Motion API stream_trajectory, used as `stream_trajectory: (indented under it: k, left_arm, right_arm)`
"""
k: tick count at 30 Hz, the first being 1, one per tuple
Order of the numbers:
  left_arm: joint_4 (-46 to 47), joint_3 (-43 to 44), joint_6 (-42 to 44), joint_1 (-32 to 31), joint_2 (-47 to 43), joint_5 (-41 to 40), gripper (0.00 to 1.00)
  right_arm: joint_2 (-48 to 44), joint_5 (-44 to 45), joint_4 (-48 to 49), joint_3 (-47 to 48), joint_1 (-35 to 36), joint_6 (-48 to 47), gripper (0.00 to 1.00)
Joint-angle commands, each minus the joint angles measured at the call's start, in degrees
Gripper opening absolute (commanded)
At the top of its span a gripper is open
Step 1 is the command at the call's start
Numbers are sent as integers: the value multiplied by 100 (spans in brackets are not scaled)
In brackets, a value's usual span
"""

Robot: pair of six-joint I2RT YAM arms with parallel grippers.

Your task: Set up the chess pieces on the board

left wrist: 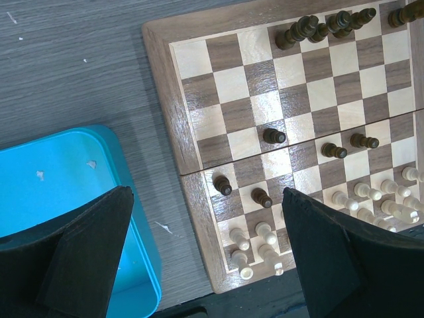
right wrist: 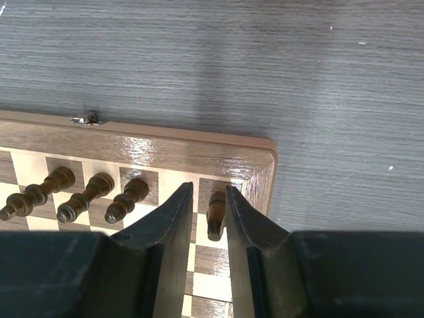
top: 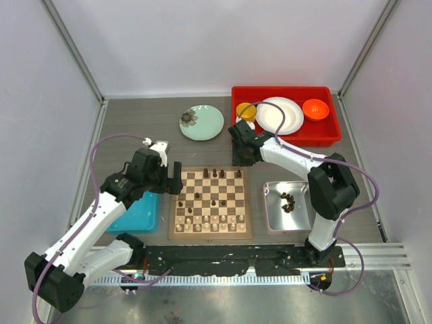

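R pincer [right wrist: 207, 187]: jaws narrowly apart, just above small dark brown wooden chessman [right wrist: 215, 215] on corner sq of square tan/dark wooden chessboard [right wrist: 199, 149]; not clamped. Three more dark chessmen [right wrist: 79, 199] beside it. L pincer [left wrist: 207, 195]: jaws wide apart over board edge, blue plastic tray [left wrist: 59, 179] under one finger, pale cream chessmen [left wrist: 258, 242] by other. Grey desk [left wrist: 79, 66] beneath.

Table [top: 135, 128] bears board [top: 210, 235], blue tray [top: 138, 217], metal tray [top: 275, 217], red bin [top: 283, 139], plate [top: 210, 123].

Finding: no text, label, brand mark, number or sign can be read in any of the three views.
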Motion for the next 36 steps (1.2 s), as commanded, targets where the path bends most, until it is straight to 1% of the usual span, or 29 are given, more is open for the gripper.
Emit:
stream_trajectory:
  k: [1,9,22,32,36]
  left_arm:
    - [214,2,98,-18,-85,46,100]
    - [223,2,98,-27,-76,46,100]
    - [214,2,107,-27,-85,37,100]
    - [214,2,107,-27,-76,37,100]
    - [214,2,98,-27,-67,29,100]
  right_arm:
    - [-4,295,-207,298,111,-123,32]
    - [49,410,-497,351,216,-132,33]
    - [40,261,-559,263,251,-26,33]
    - [22,85,-542,210,278,9,28]
    - [31,67,-568,210,286,9,28]
